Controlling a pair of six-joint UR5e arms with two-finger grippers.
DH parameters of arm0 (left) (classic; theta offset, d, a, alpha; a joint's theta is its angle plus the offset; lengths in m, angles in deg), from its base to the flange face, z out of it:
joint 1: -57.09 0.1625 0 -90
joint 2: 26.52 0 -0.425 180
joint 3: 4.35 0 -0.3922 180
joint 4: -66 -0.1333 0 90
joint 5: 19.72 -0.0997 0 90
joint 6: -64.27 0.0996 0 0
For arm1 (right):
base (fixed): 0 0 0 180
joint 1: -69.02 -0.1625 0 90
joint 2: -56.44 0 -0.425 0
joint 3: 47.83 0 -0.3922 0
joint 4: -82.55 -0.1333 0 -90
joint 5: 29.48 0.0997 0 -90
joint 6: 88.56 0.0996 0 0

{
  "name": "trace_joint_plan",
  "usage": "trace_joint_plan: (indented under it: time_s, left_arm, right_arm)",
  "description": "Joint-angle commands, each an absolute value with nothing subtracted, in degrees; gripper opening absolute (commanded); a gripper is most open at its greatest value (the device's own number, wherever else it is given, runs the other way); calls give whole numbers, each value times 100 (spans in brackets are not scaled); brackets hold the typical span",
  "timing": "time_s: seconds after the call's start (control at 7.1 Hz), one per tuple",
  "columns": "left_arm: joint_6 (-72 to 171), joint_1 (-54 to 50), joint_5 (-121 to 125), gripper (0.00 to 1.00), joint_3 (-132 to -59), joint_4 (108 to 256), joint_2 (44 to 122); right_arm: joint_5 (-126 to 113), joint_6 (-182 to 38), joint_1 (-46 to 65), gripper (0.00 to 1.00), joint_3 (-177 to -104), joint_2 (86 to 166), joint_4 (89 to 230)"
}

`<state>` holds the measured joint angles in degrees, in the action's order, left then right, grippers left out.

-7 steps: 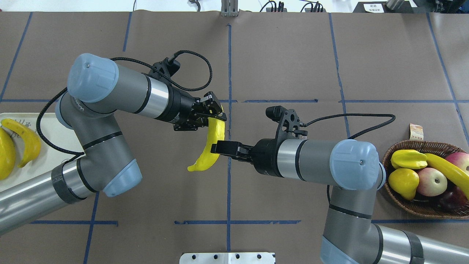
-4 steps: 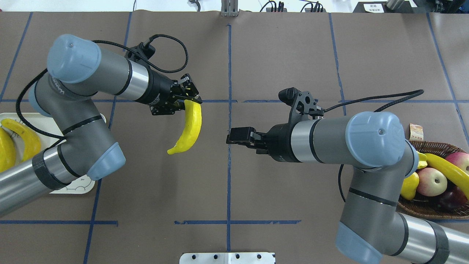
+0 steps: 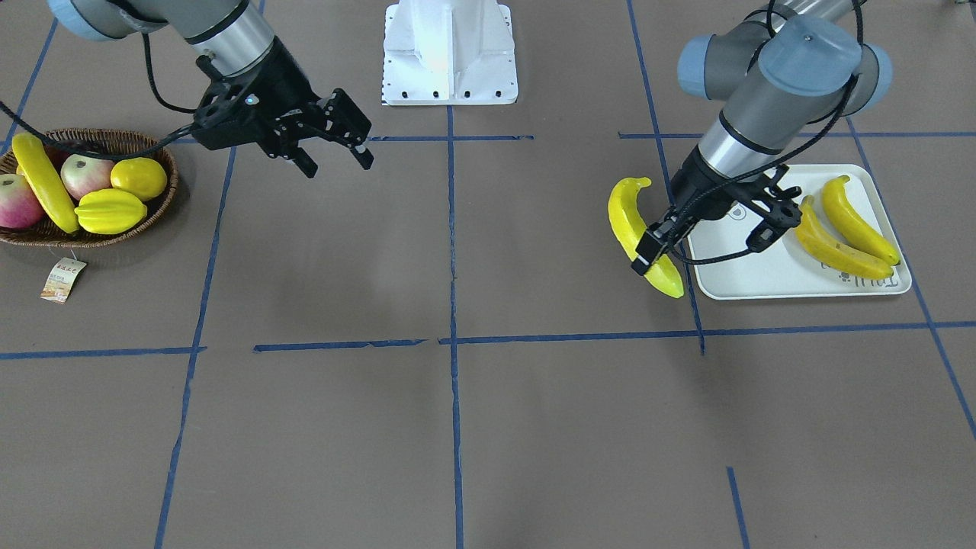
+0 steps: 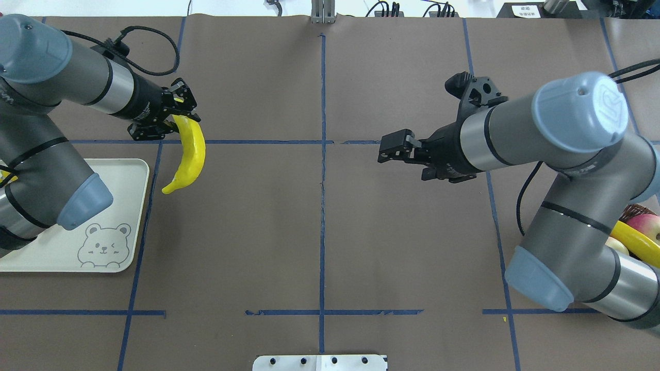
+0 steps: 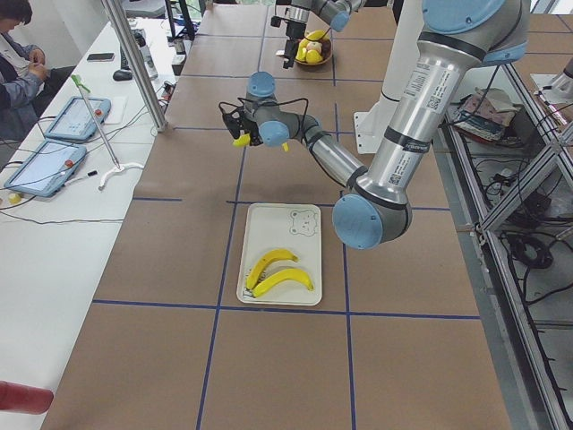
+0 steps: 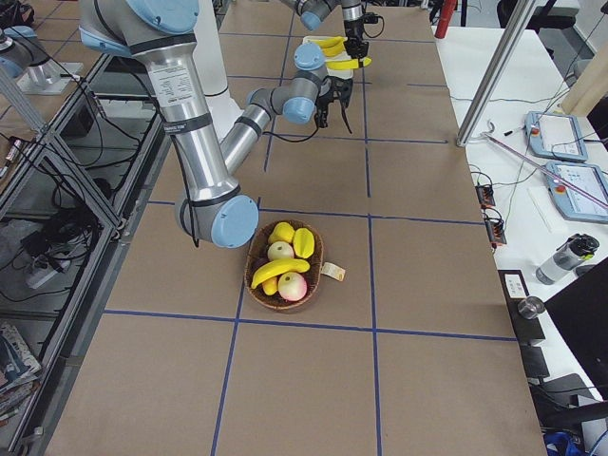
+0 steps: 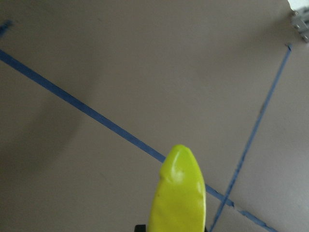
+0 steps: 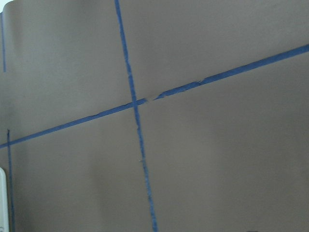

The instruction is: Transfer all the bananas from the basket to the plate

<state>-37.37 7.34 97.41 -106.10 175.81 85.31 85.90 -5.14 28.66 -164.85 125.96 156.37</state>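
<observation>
**Carry to the plate.** The left tool pinches one end of the held banana. The fruit hangs above the desk just beside the plate, with its long axis roughly parallel to the near rim. The plate lies to the robot's left and bears two bananas. The right tool is spread and empty. The last banana lies in the basket.

A glossy yellow banana fills the near edge of the view, its rounded tip hanging over the brown table. One blue tape line runs from the far left and passes behind the fruit, and a second tape line from the far right crosses it just right of the banana. A pale metal corner shows at the far right, too cropped to identify.
</observation>
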Motion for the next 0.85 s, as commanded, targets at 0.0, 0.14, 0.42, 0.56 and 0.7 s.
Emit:
trace_joint_plan:
  time_s: [0.0,0.14,0.42,0.56,0.7]
  left_arm:
    - [-3672,690,9114,0,-10630,16875,7961]
    - [-3567,646,9068,0,-10596,16883,7591]
    - [-3592,375,9103,0,-10586,17049,6949]
    - [-3645,313,9103,0,-10526,17242,6737]
    - [-3898,155,9103,0,-10403,17609,6570]
  right_arm:
    - [9266,-1531,2193,100,-16481,13033,16068]
    - [9468,-1909,1965,100,-16490,13244,16068]
    - [9602,-2027,1831,100,-16498,13352,16068]
    - [9602,-2027,1831,100,-16507,13352,16068]
    - [9602,-2027,1831,100,-16586,13387,16068]
